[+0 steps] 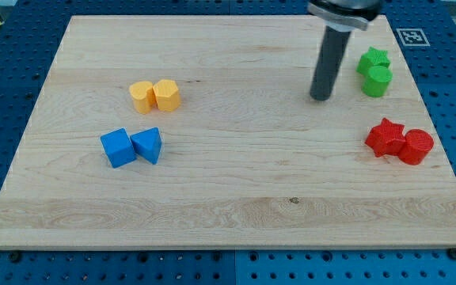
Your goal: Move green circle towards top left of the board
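The rod comes down near-vertical from the view's top; my tip [321, 98] rests on the desk [228, 190], holding nothing, left of the green circle [378, 81] and apart from it. The circle touches a green star [373, 58] at upper right.

bright, even light; sharp, soft shadows

Tip [321, 98] left of green circle [378, 81] (well apart).
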`<action>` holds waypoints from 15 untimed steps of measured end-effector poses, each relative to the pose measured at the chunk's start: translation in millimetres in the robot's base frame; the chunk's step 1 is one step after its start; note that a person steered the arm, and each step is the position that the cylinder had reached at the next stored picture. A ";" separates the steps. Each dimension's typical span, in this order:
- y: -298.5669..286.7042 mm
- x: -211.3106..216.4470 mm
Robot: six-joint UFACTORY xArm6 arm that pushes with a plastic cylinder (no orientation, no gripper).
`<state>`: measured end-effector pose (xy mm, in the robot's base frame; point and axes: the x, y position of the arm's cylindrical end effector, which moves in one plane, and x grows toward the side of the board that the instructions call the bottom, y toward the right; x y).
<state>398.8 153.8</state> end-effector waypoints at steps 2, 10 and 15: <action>84.4 25.9; 151.4 -18.2; 35.1 -28.1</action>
<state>370.7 188.9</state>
